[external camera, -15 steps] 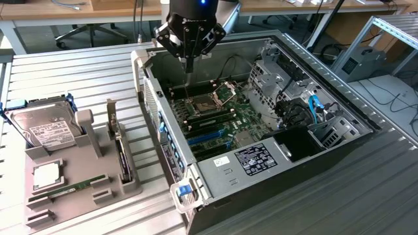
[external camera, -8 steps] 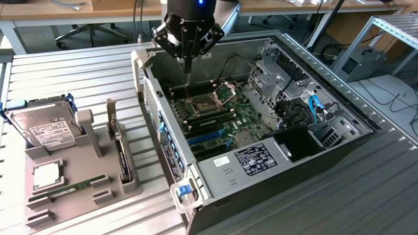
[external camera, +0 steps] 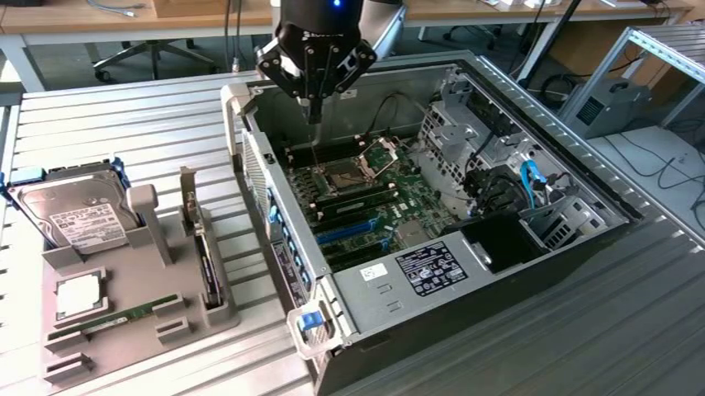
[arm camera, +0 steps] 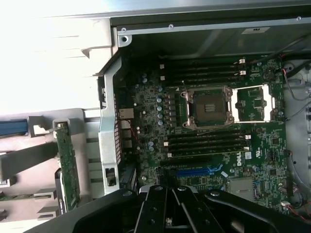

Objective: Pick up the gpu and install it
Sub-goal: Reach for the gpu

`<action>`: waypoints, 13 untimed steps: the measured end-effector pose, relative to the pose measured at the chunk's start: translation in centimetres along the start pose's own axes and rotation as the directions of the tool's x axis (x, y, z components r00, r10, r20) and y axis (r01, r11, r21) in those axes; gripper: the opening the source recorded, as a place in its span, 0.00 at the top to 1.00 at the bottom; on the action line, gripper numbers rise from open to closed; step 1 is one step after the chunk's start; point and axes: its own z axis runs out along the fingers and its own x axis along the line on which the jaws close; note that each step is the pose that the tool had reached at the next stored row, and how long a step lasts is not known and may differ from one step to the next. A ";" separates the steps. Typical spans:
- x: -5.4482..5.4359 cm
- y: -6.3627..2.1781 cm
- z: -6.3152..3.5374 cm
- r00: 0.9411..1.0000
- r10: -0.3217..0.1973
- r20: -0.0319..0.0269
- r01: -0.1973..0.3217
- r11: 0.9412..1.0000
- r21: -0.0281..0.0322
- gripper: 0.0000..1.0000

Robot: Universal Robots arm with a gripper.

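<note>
Gripper [external camera: 314,109] pinched closed, empty, hanging over open case [external camera: 375,280] near CPU socket [external camera: 336,177]. Gpu [external camera: 205,256] stands on edge in gray holder [external camera: 121,342], roughly 8 o'clock from gripper in exterior view, well apart. Long axis about 12-to-6.

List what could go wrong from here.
1. The shut claw hangs over the open case, above the bare CPU socket; dropping lower could strike it.
2. The case wall stands between claw and gpu; a low sideways move could clip it.
3. The gpu stands thin and upright in its holder; an edge grip may tilt it.
</note>
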 end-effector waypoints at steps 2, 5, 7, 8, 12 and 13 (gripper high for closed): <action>0.0 0.00 0.00 1.000 0.000 0.000 0.000 1.000 0.000 0.89; 0.1 -0.01 0.00 1.000 0.000 0.000 0.000 1.000 0.000 0.89; 0.2 -0.01 0.00 1.000 0.000 0.000 0.000 1.000 0.000 0.89; 0.2 -0.02 0.00 1.000 0.000 0.000 0.000 1.000 0.000 0.89; 0.3 -0.06 0.00 1.000 0.000 0.000 0.000 1.000 0.000 0.89; 0.3 -0.06 0.00 1.000 0.000 0.000 0.000 1.000 0.000 0.89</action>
